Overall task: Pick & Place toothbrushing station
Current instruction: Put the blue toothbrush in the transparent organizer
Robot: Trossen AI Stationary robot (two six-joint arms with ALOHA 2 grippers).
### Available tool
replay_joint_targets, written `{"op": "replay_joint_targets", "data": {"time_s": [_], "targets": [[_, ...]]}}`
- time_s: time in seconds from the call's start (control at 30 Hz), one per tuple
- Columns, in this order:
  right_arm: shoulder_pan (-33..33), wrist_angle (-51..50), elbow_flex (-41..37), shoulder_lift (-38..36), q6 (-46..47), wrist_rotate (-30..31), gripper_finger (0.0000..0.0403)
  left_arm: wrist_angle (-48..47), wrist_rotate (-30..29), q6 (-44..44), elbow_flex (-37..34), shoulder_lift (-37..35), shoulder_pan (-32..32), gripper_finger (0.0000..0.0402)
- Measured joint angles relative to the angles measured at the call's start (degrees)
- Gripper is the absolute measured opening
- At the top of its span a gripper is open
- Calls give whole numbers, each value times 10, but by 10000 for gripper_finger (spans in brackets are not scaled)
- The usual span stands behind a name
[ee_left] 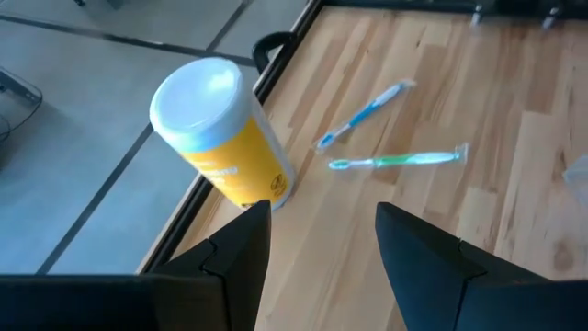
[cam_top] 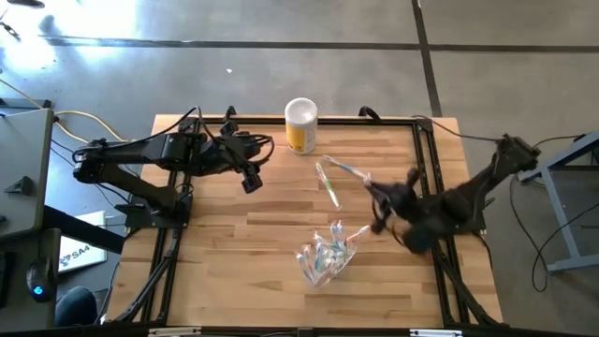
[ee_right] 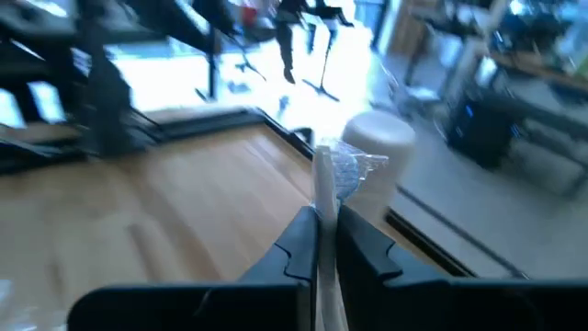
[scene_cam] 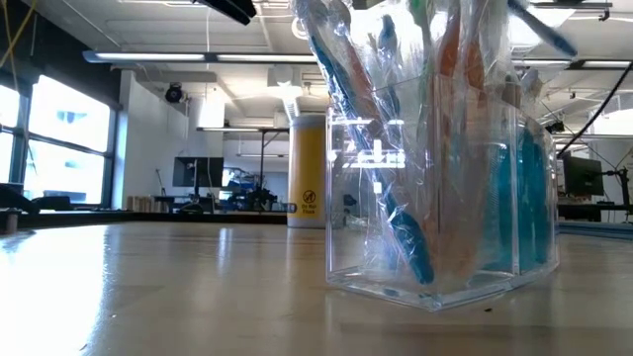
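White toothbrush (ee_right: 323, 184) between right fingers (ee_right: 294, 248)

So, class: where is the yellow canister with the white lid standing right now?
In the high view, the yellow canister stands at the table's far edge, near the middle, beside the left gripper.

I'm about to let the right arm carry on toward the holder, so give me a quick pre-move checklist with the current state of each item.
1. Right tool shut on a wrapped toothbrush: ok, the wrapper sticks up between its fingers.
2. Clear holder upright on the table: ok, already holding several wrapped brushes.
3. Left tool out of the way: ok, open and empty at the far left, near the yellow canister.
4. Brushes left to pick: not ok, two loose toothbrushes lie on the wood.
5. Room in the holder for another brush: cannot tell.
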Motion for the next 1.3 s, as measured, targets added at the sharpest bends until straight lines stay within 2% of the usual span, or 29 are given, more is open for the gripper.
{"op": "replay_joint_targets", "data": {"time_s": [0.17,0.37,0.5,0.63,0.7,0.77,0.87,0.97,1.07,1.17,1.3], "targets": [[120,4,0,34,42,78,14,25,1,-9,1,12,0,190],[202,18,0,114,91,154,14,32,1,-30,0,48,0,190],[224,18,0,175,144,214,14,48,1,-37,0,78,0,190],[225,24,0,212,183,215,13,78,22,-40,0,99,0,190],[226,52,0,216,170,211,13,101,47,-40,2,108,0,190],[226,114,0,214,97,186,13,98,71,-40,-1,110,0,190],[223,292,0,208,-123,125,13,121,101,-40,1,117,-6,190],[210,526,0,207,-387,13,13,125,106,-37,0,117,-15,190],[204,699,0,207,-566,-86,13,129,105,-35,0,117,-26,190],[203,767,0,206,-648,-98,13,140,104,-34,0,117,-44,190],[194,852,-38,206,-663,-135,13,141,104,-30,0,117,-67,190]]}}
